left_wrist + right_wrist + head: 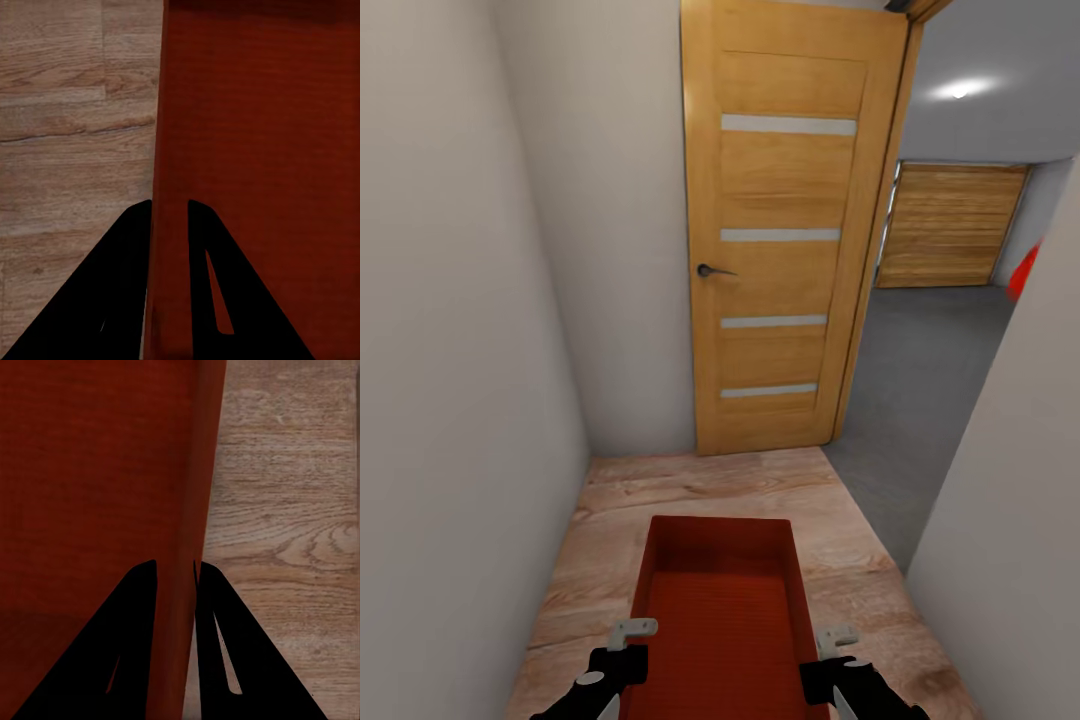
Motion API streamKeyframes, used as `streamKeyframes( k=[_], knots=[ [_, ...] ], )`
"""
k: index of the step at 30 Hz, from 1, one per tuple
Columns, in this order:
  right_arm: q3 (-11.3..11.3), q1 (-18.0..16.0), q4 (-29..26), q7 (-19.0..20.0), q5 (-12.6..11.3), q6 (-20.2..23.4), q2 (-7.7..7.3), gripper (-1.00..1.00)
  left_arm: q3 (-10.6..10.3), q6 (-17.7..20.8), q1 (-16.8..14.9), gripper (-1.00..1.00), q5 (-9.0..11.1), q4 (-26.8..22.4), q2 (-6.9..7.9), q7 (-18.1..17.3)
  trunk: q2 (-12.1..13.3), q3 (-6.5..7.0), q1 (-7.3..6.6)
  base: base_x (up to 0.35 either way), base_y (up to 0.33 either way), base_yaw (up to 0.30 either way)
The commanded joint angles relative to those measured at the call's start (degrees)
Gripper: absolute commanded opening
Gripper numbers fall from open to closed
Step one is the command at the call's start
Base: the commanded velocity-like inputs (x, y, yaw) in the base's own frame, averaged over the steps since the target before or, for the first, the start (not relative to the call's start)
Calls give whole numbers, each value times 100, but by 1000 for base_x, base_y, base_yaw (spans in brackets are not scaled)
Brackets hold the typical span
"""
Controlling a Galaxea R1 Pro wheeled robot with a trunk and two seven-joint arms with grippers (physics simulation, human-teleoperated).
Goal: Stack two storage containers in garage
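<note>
I face a narrow hallway w/ plain white walls (450, 300) on both sides and light wood plank flooring (700, 480) underfoot. Straight ahead stands an orange wooden door (785, 230) w/ four frosted horizontal strips and a dark lever handle (712, 270), swung open against the left side of its frame. Thru the opening to its right I see the garage: dark grey concrete floor (920, 380), a slatted wooden garage door (950, 225) at the far end, a bright ceiling light (958, 90), and a small red-orange shape (1020, 272) at the right wall's edge, too cut off to identify. Close in front of me, low in the head view, I carry one storage container (715, 600), a red-orange open-topped bin, empty inside, its long axis pointing toward the door, held above the wood floor. My left gripper (622, 640) is clamped on the bin's left wall; in the left wrist view its two black fingers (112, 300) straddle that wall, one outside over the planks, one inside over the red bottom, jaws narrow and pressed on the plastic. My right gripper (832, 645) grips the right wall the same way; in the right wrist view its fingers (247, 660) pinch the red wall (187, 510) between them, wood grain (292, 510) on the outer side.
</note>
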Motion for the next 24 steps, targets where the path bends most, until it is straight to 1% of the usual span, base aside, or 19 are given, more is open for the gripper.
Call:
streamKeyframes(
  k=[1,10,21,24],
  knots=[
    [139,-1,-6,398,-104,34,-11,-100,-171,-15,-7,-100,31,3,124,-184,-3,-5,3,331,23,-39],
    [139,-1,-6,398,-104,34,-11,-100,-171,-19,-7,-100,31,3,124,-185,-3,-4,3,300,-60,-40],
    [139,-1,-6,403,-104,34,-11,-100,-171,-20,-7,-100,28,3,124,-187,-3,-4,3,258,-7,-215],
    [139,-1,-6,403,-104,34,-11,-100,-171,-18,-7,-100,27,3,124,-182,-3,-4,3,273,1,-127]
  ],
)
